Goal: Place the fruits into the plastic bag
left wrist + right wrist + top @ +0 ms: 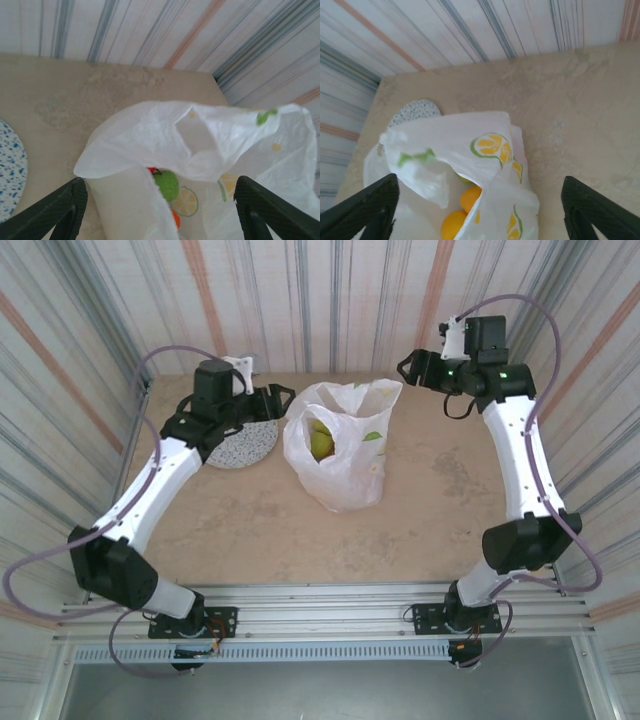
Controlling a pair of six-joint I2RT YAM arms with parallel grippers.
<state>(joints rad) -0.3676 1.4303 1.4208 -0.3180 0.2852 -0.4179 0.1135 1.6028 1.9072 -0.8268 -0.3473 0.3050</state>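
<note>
Right wrist: two orange fruits (470, 197), one bag (445, 132).

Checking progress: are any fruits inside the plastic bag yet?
Yes, two orange fruits show inside the open plastic bag from the right wrist.

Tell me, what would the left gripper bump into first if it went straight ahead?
Most likely the plastic bag: its crinkly white top sits ahead of the left gripper, framed by its open jaws. How far off is hard to judge.

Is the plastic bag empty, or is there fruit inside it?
Not empty. The plastic bag stands with its mouth open; a green fruit and orange fruits show inside. How many, cannot tell.
</note>
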